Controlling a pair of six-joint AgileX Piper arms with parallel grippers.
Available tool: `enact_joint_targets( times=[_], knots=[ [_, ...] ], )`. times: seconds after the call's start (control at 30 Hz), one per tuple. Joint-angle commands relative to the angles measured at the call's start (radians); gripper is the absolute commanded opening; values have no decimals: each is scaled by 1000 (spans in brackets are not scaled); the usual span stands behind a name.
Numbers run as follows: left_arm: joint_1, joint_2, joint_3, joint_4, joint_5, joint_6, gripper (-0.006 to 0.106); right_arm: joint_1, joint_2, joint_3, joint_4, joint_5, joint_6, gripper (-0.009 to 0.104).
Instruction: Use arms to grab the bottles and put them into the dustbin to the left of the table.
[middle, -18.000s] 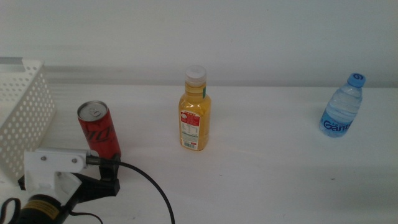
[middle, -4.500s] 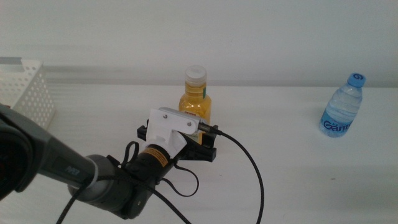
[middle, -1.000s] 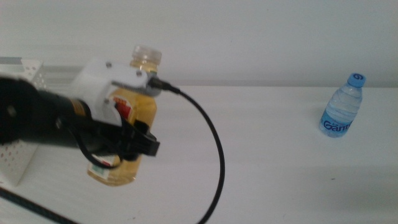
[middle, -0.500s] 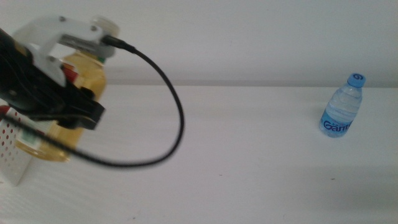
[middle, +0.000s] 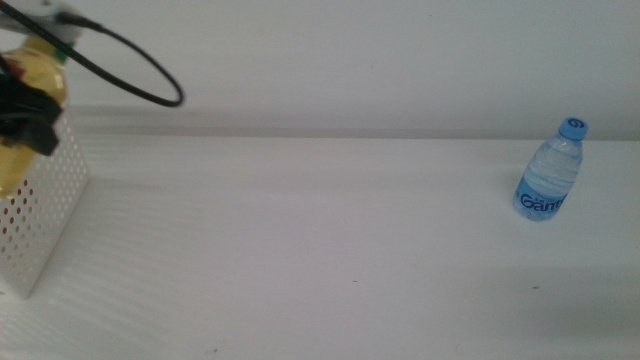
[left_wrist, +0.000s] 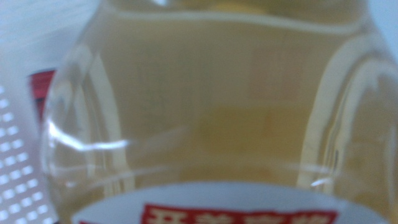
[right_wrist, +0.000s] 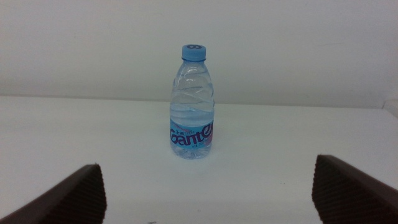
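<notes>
At the far left of the middle view, my left gripper (middle: 22, 122) is shut on the orange juice bottle (middle: 28, 95) and holds it in the air over the white perforated dustbin (middle: 45, 215). The juice bottle (left_wrist: 217, 118) fills the left wrist view and hides the jaws. A strip of the red can (left_wrist: 41, 93) shows past it, beside the dustbin's holed wall (left_wrist: 13, 177). The small water bottle (middle: 550, 172) with a blue cap stands upright on the table at the far right. My right gripper (right_wrist: 208, 193) is open and faces the water bottle (right_wrist: 193, 102) from a distance.
The white table (middle: 320, 250) runs wide between the dustbin and the water bottle, with a white wall behind it. A black cable (middle: 130, 70) loops from the left arm above the dustbin. The right arm is out of the middle view.
My left gripper has carried the juice bottle further left and up, from the middle of the table to above the dustbin. The water bottle has not moved.
</notes>
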Motion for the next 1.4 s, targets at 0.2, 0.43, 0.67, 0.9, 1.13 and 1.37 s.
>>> enact_joint_targets(
  times=[0.2, 0.43, 0.67, 0.9, 1.13, 1.37],
  knots=[
    [177, 120, -103, 2, 65, 129, -2, -7, -38, 42, -3, -5, -3, 88],
    [229, 226, -158, 45, 63, 133, -2, -7, -38, 42, -3, -5, -3, 88],
    [234, 269, -158, 56, 10, 91, -1, -7, -38, 42, -3, -5, -3, 88],
    [234, 276, -158, 46, 4, 56, 16, -7, -38, 42, -3, -5, -3, 88],
    [234, 276, -158, 68, 9, 58, 84, -7, -38, 42, -3, -5, -3, 88],
    [205, 234, -172, 118, 48, 24, 94, -7, -38, 42, -3, -5, -3, 88]
  ],
)
